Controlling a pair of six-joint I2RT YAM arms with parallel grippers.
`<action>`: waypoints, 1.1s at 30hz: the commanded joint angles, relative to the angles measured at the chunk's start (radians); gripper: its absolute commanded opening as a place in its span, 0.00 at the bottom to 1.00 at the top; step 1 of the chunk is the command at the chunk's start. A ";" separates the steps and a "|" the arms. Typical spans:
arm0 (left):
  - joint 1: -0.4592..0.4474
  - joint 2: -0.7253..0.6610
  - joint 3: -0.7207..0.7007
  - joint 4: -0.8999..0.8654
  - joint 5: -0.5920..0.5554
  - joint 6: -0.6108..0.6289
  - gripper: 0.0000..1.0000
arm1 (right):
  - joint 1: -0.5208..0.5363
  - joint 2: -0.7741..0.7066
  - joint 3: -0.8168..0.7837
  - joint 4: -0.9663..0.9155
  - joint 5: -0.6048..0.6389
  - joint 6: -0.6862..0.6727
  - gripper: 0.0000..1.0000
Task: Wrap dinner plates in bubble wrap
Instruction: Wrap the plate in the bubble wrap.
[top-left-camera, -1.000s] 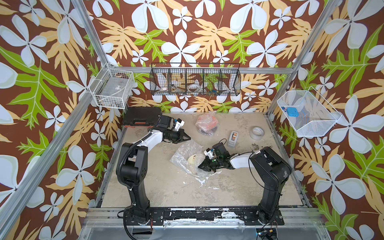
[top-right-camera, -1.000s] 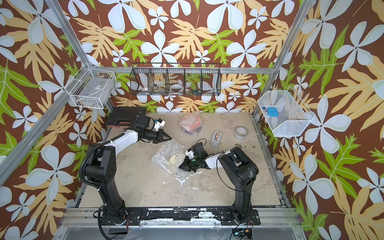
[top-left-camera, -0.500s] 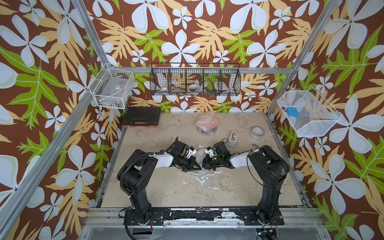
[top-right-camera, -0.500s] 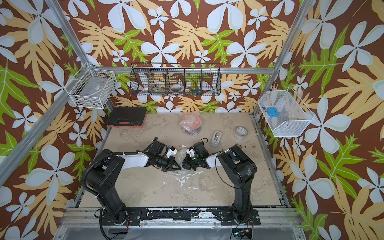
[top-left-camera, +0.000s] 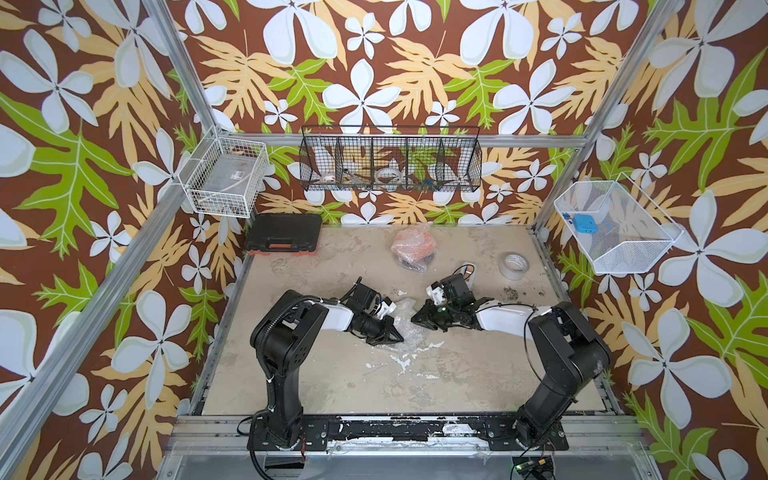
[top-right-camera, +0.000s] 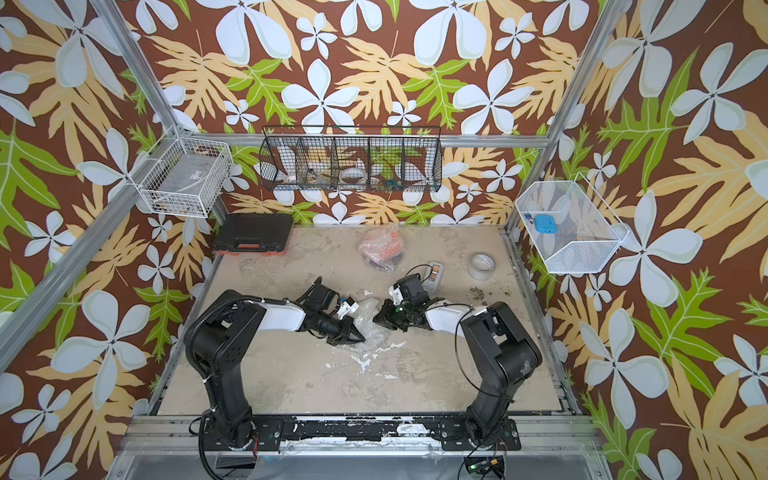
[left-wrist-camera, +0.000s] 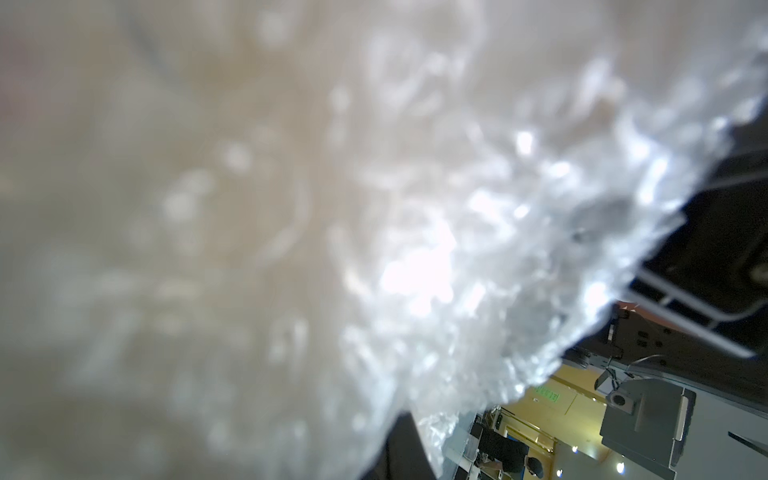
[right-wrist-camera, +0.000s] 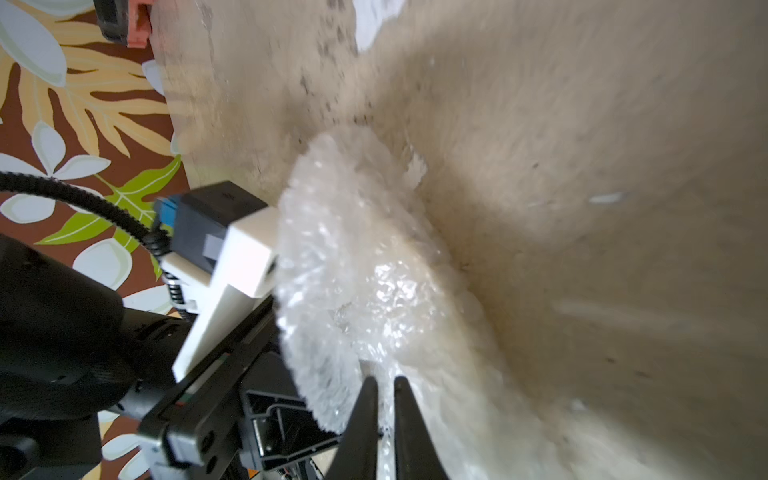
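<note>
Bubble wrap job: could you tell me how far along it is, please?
Done: the orange plate sits wrapped at the back. In hand: the right gripper pinches a second bubble wrap bundle, the shut left gripper pressed against it. Left: closing that bundle; no other plate in view.

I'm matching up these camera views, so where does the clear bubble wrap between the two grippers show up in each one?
Top view: bubble wrap between left gripper and right gripper.
Top view: same spot.
Left wrist: blurred, filling most of the frame.
Right wrist: bunched just beyond the right gripper.
Landmark: black case, in all but the left wrist view.
</note>
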 joint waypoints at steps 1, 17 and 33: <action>0.002 0.017 -0.011 -0.224 -0.240 0.052 0.00 | 0.013 -0.016 0.030 -0.026 -0.076 -0.079 0.07; 0.001 -0.049 0.083 -0.378 -0.273 0.277 0.01 | 0.012 0.233 0.082 -0.276 -0.010 -0.316 0.00; 0.167 -0.289 0.210 -0.384 -0.238 0.248 0.47 | 0.087 0.130 -0.124 -0.090 -0.022 -0.106 0.00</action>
